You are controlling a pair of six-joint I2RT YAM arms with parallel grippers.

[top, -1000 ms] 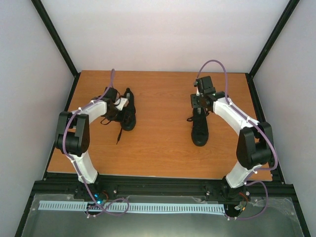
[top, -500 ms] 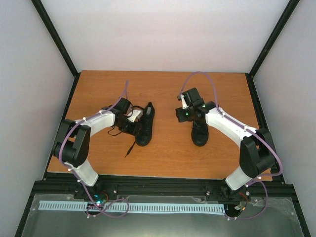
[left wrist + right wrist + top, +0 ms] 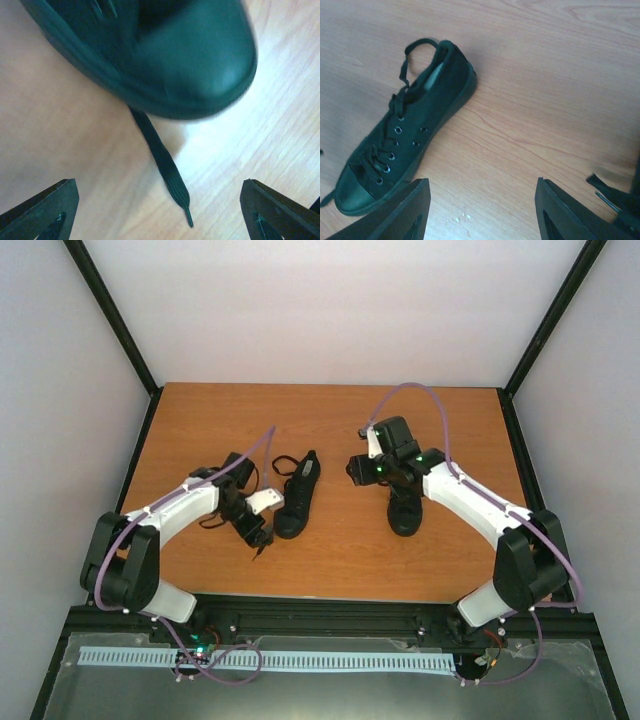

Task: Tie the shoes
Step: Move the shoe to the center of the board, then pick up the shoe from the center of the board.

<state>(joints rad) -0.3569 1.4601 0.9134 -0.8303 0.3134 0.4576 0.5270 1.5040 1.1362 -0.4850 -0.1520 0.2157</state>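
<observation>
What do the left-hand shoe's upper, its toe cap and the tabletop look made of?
Upper: matte black cloth, likely canvas, with ringed eyelets. Toe cap: smooth, probably rubber; a soft highlight shows. Tabletop: orange-brown wood grain, slight sheen, perhaps laminate.

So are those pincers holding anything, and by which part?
Nothing is held. The left pincer stands open above a loose lace end by a shoe's toe; the right pincer is open over the table.

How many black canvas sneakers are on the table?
2. The left black canvas sneaker lies beside the left gripper; the right black canvas sneaker partly under the right arm.
</observation>
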